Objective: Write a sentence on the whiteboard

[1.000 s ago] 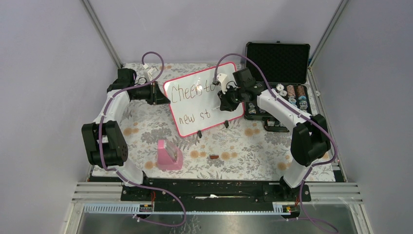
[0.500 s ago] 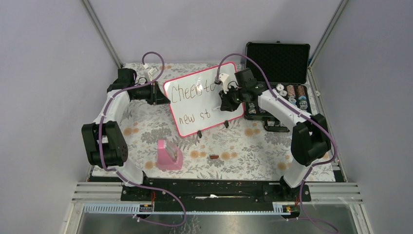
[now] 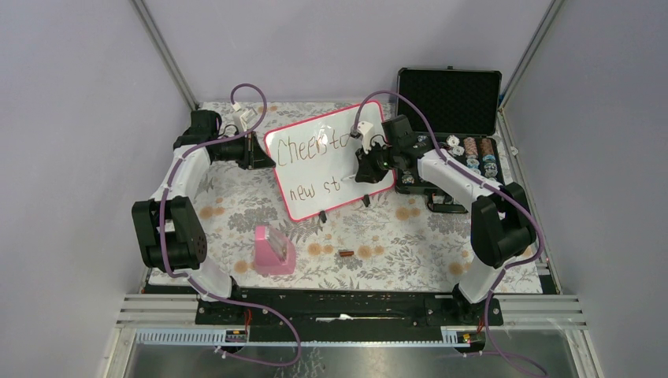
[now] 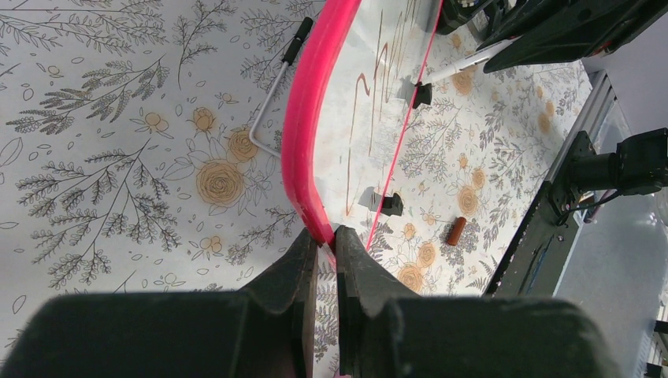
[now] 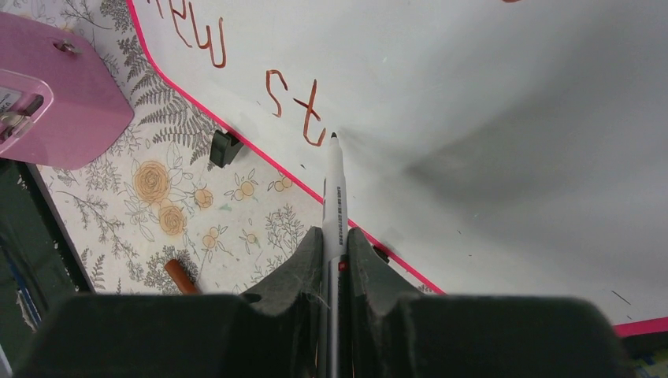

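Several round discs (image 3: 471,147) in open black case (image 3: 449,94), right pincer (image 5: 335,236) clamping marker (image 5: 334,181)

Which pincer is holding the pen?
The right pincer holds the pen, its tip beside the letters. The left pincer has no pen: it pinches the pink edge of the whiteboard.

A: How many boards are showing here?
B: One whiteboard (image 3: 315,169) is showing, and it is bearing two black feet (image 3: 323,216) and two written lines (image 3: 311,147).
A: What else is being counted?
B: One marker (image 5: 334,185), one pink block (image 3: 273,250), one small brown cylinder (image 3: 345,253) and one black case (image 3: 449,90) are appearing. Two grippers are showing too: one left gripper (image 4: 327,244), one right gripper (image 5: 335,236).
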